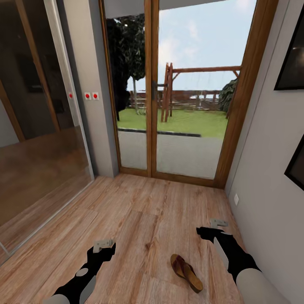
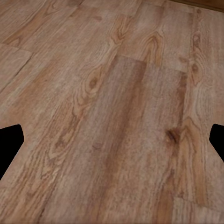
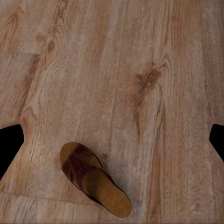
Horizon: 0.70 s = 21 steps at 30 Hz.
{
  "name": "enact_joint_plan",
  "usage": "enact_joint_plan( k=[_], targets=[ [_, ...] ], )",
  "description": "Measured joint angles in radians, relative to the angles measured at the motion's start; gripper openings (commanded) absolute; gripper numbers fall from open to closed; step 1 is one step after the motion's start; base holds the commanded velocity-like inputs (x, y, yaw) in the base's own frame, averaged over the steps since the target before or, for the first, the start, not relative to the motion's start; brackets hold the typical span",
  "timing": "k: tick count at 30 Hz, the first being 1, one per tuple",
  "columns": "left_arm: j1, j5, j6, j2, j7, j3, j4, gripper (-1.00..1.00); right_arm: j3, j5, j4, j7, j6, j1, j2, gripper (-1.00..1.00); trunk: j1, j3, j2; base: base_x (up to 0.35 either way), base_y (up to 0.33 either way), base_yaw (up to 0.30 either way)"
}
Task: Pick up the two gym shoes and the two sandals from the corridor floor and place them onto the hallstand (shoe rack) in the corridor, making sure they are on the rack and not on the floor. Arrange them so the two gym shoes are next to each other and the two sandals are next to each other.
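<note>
Corridor floor, both arms outstretched, low.

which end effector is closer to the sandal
The right end effector. The sandal lies on the floor between the arms but nearer the right one, and shows in the right wrist view.

One sandal on the corridor floor and that's the whole shoe count here, lying sole-down between the two arms, the same single sandal seen from the right wrist. Two tools up front, the left tool and the right tool, one apiece. On the walls, count three small red-dotted switches on the far left, two dark framed pictures on the right, one white outlet low on the right, and one glazed double door with two panes at the far end.
</note>
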Motion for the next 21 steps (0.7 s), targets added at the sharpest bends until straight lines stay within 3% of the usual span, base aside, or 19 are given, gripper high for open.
enact_joint_plan(
  k=[21],
  targets=[
    [0.001,0.0,0.0,0.0,0.0,-0.001,0.0,1.0,0.0,0.0,0.0,0.0,0.0,0.0,0.0,1.0,0.073,-0.091,-0.133,0.0,0.0,0.0]
  ],
)
